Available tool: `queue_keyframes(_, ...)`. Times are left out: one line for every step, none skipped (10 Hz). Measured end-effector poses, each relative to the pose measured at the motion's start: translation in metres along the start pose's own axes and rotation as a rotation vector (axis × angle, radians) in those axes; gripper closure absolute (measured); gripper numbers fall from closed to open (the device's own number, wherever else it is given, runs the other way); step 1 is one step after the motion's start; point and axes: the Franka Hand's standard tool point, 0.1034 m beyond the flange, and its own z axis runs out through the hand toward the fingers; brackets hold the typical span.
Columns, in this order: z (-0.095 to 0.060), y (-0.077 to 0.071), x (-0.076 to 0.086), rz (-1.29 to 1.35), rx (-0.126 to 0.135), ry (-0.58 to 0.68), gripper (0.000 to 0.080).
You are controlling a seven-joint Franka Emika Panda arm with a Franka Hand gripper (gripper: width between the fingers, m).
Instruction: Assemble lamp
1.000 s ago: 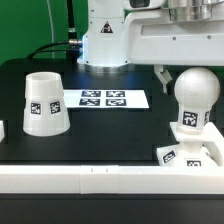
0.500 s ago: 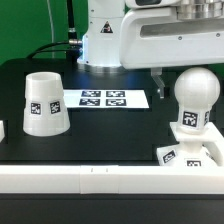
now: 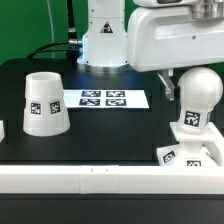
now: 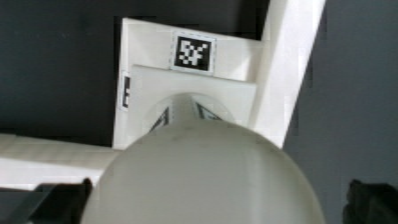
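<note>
While seated on base [image 3: 205, 151], bulb [image 3: 198, 92] stands vertical.

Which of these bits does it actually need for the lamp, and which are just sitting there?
For the lamp:
bulb
base, under the bulb
shade, standing apart

Just lying about:
marker board, flat on the table
border bars along the front edge
</note>
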Motion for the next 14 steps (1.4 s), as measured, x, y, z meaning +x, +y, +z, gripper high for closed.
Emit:
queue_keyframes(0.0, -0.001, 0.0, -0.077, -0.008, -0.002, 0.0101)
queue_keyframes(0.0, 0.0, 0.0, -0.179, -0.009, -0.003, 0.0101)
queue_keyframes(0.001, 0.001, -0.001, -0.269, -0.009, -0.005, 0.0101)
queue_keyframes(0.002, 0.004, -0.001, -0.35, -0.011, -0.008, 0.0101)
queue_keyframes(0.004, 0.007, -0.003, -0.442, -0.015, -0.014, 0.0101)
queue_keyframes(0.006, 0.007, -0.004, -0.51, -0.015, -0.018, 0.0101)
queue_keyframes(0.006, 0.006, -0.004, -0.555, -0.02, -0.022, 0.0101)
queue_keyframes(0.006, 0.006, -0.004, -0.59, -0.026, -0.026, 0.0101)
queue_keyframes(0.006, 0.008, -0.004, -0.665, -0.028, -0.028, 0.0101)
queue_keyframes(0.007, 0.01, -0.004, -0.702, -0.029, -0.03, 0.0101)
queue_keyframes(0.007, 0.011, -0.005, -0.785, -0.033, -0.034, 0.0101)
queue_keyframes(0.006, 0.012, -0.005, -0.84, -0.032, -0.036, 0.0101)
queue_keyframes(0.006, 0.013, -0.004, -0.933, -0.04, -0.045, 0.0101)
queue_keyframes(0.005, 0.014, -0.003, -1.035, -0.044, -0.05, 0.0101)
